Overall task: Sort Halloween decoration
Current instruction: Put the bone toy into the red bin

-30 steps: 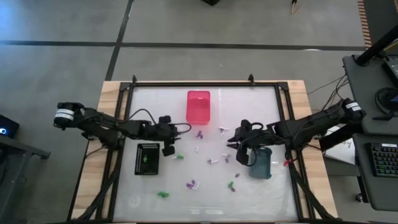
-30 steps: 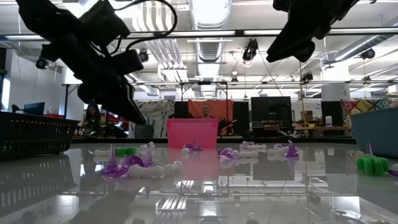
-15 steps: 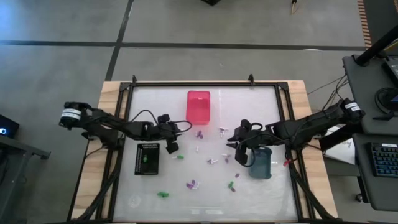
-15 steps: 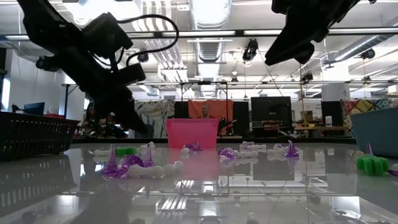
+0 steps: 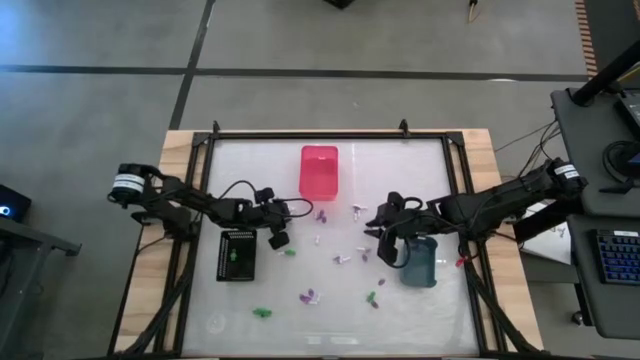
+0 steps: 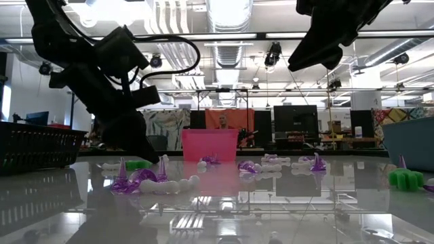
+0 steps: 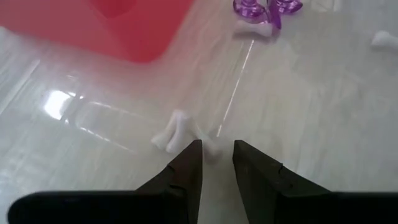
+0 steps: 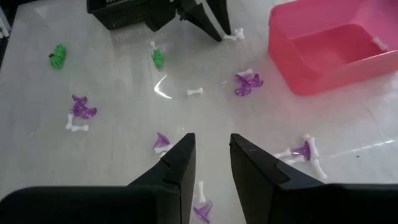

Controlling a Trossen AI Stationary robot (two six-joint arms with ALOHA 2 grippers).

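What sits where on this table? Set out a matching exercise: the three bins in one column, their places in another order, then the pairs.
Things:
1. pink bin
2. black bin
3. grey-blue bin

Places:
A. left side of the table, beside the left end effector
B. right side of the table, beside the right end effector
C. middle of the table's far side

Pairs: 1-C, 2-A, 3-B

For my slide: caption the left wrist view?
Left gripper, jaws open, over a white bone beside the pink bin.
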